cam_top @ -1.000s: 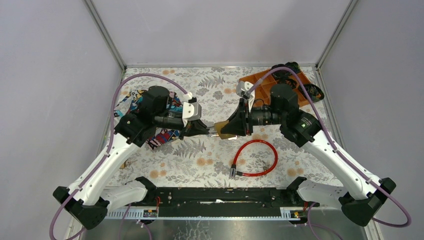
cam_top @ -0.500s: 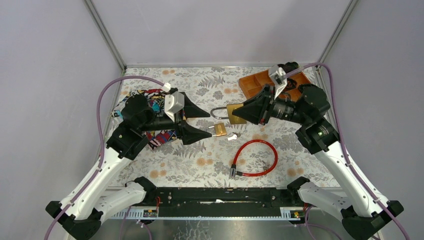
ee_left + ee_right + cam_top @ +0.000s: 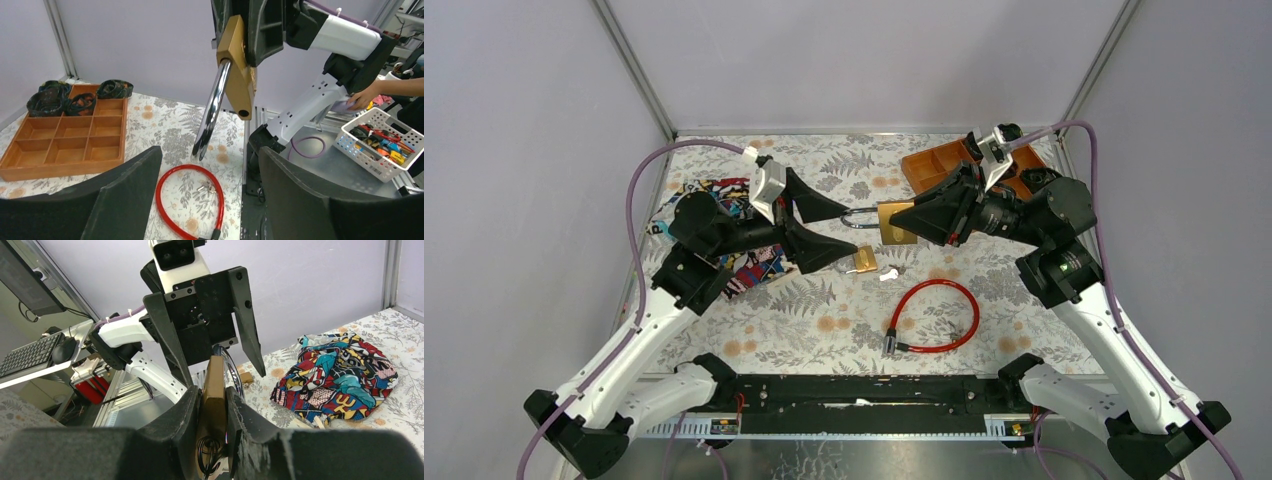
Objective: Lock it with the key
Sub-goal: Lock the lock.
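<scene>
Brass rectangular padlock (image 3: 894,220), steel shackle out, sits pinched in my right gripper (image 3: 212,392); my left gripper (image 3: 852,232), spread wide, should next close on that shackle.

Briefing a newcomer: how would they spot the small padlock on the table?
Find the red cable lock on the floral table. Just up-left, past the loose keys, lies the small brass padlock; the big padlock is held aloft by the right gripper.
</scene>
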Controlling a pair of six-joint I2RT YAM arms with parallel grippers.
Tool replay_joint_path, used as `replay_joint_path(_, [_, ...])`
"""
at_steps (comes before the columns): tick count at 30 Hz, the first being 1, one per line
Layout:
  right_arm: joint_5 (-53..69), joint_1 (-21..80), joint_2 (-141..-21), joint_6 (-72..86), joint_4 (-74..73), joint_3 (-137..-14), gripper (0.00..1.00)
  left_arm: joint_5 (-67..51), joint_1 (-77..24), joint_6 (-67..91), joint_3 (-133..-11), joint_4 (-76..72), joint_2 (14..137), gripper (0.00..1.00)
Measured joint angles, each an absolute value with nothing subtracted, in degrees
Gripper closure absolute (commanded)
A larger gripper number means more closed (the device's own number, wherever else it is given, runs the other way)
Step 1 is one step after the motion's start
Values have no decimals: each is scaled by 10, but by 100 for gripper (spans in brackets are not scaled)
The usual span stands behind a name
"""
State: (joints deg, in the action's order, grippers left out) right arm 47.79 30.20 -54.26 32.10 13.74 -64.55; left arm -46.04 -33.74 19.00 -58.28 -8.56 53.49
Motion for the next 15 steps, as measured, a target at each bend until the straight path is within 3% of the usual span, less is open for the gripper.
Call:
replay_joint_path(2, [478,302,-543,322,137,-645,100,-461,-337,194,-583,-101,538,39])
replay_joint_path(6, [480,302,-543,324,137,-646,100,-470,-337,206,-583,-137,547,79])
replay_joint_path(9, [486,302,-543,326,137,-645,100,-485,-338,217,-584,-156,554,99])
replay_joint_path(15, [492,301,-540,323,136,-646,100,-507,-337,235,-584,-175,560,100])
